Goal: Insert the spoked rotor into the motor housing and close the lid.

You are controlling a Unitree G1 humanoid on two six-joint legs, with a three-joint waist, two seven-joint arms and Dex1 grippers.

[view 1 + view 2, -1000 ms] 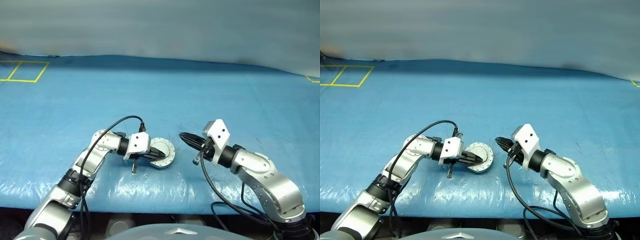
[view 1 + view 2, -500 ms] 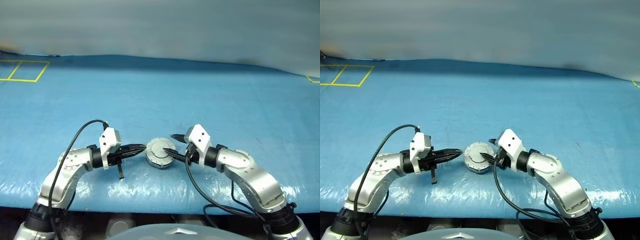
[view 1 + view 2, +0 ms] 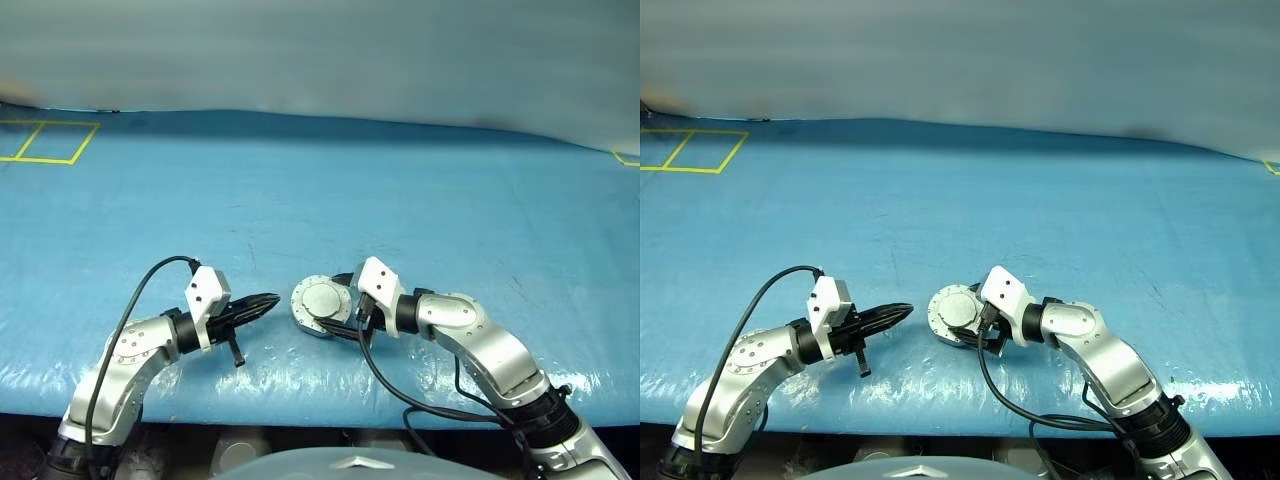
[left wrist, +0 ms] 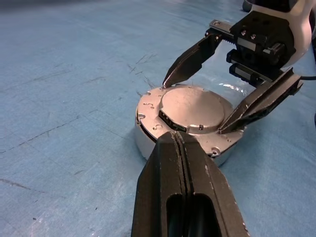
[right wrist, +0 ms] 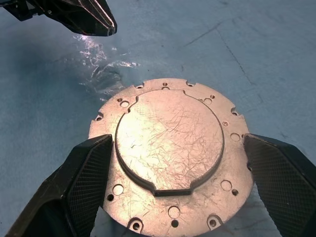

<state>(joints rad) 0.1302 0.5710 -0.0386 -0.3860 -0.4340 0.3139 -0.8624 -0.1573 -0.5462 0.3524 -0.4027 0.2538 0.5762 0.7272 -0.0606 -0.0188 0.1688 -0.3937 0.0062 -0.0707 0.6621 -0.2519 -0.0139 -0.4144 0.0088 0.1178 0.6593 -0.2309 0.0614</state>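
Motor housing (image 3: 322, 306), a short round silver metal puck, sits on the blue plastic-covered table (image 3: 400, 190) with its notched silver lid (image 5: 170, 153) already shut down on top, plain face up. A second ago the left gripper (image 3: 268, 302) lay across it; it has since drawn back, fingers pressed together and empty, just beside the puck. The right gripper (image 4: 224, 91) has swung in and spread wide, one finger on either side of the lid's rim, gripping nothing yet. The closing step looks done.

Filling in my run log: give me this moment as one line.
lid: closed on motor housing | right gripper: open, jaws straddling lid | left gripper: shut, beside housing, apart | surface: blue table cover
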